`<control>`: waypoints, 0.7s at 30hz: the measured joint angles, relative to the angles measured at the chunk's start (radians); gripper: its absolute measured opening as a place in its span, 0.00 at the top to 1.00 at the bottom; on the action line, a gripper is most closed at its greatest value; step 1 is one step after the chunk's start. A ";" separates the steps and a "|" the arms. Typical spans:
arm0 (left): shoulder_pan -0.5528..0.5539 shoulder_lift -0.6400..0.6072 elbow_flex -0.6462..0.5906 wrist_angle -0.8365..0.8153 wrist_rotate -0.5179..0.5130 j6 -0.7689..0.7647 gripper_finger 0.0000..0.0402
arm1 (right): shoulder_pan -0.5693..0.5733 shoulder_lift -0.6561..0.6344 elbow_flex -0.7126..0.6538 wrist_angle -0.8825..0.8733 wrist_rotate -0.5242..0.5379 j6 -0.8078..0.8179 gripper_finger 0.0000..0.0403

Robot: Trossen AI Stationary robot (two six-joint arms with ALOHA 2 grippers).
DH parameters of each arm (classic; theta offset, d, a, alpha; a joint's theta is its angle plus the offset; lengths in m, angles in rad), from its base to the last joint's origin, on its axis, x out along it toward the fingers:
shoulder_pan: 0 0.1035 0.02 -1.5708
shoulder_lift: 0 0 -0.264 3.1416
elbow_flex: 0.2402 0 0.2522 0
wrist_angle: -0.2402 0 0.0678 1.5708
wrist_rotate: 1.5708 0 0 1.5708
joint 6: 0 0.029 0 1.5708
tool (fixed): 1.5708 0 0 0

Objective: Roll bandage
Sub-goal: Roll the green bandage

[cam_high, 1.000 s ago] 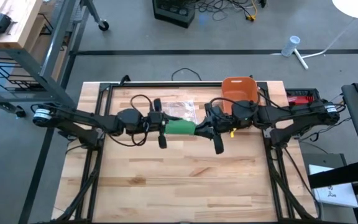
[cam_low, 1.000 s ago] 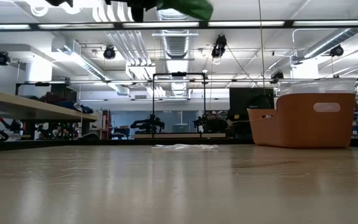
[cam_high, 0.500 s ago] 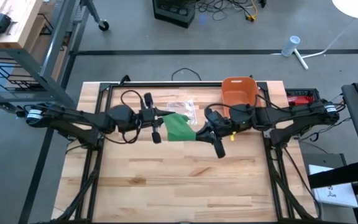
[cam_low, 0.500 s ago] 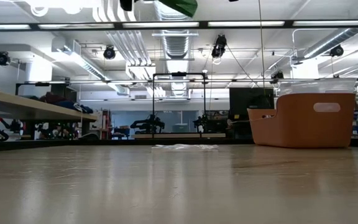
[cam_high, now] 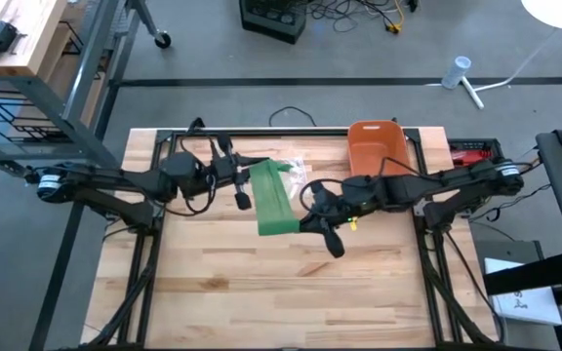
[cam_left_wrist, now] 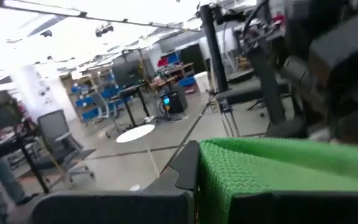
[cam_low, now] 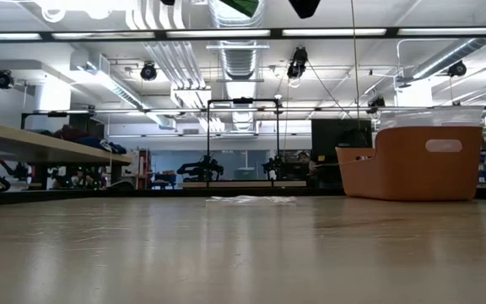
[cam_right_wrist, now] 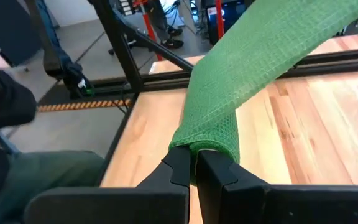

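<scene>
Wooden planks form the bench [cam_high: 291, 292], which is seen from above with an orange bin [cam_high: 376, 142] at its far edge and a clear plastic wrapper [cam_high: 296, 168] near it. The green bandage [cam_high: 273, 198] is held in the air above the bench, stretched as a flat strip between the two arms. The left end effector [cam_high: 243, 175] is closed on the far end of the strip, and the right end effector [cam_high: 312, 222] is closed on the near end, where a small rolled part can be seen in the right wrist view [cam_right_wrist: 213, 140].

By judgement, the task is at an early stage: only a short roll is made at one end, and most of the strip is not yet wound.

Compared with one second ago, the bandage is drawn out much longer; then it was a short bunch between the end effectors, which were close together on one line. Now the left end effector is found farther back and the right one nearer the front, so the strip lies across the bench. The bin and the wrapper are unchanged.
</scene>
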 joint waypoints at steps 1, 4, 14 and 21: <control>0.000 -0.003 0.013 -0.024 0.005 0.005 1.00 | 0.000 0.011 0.000 0.006 0.000 -0.014 1.00; 0.000 -0.005 0.083 -0.153 0.010 0.032 1.00 | 0.000 0.032 0.000 0.008 -0.001 -0.068 1.00; 0.001 -0.005 0.309 -0.411 0.063 0.052 1.00 | 0.004 0.073 0.000 0.114 -0.010 -0.261 1.00; 0.010 -0.008 0.359 -0.452 0.082 0.088 1.00 | 0.028 0.074 0.000 0.204 -0.075 -0.320 1.00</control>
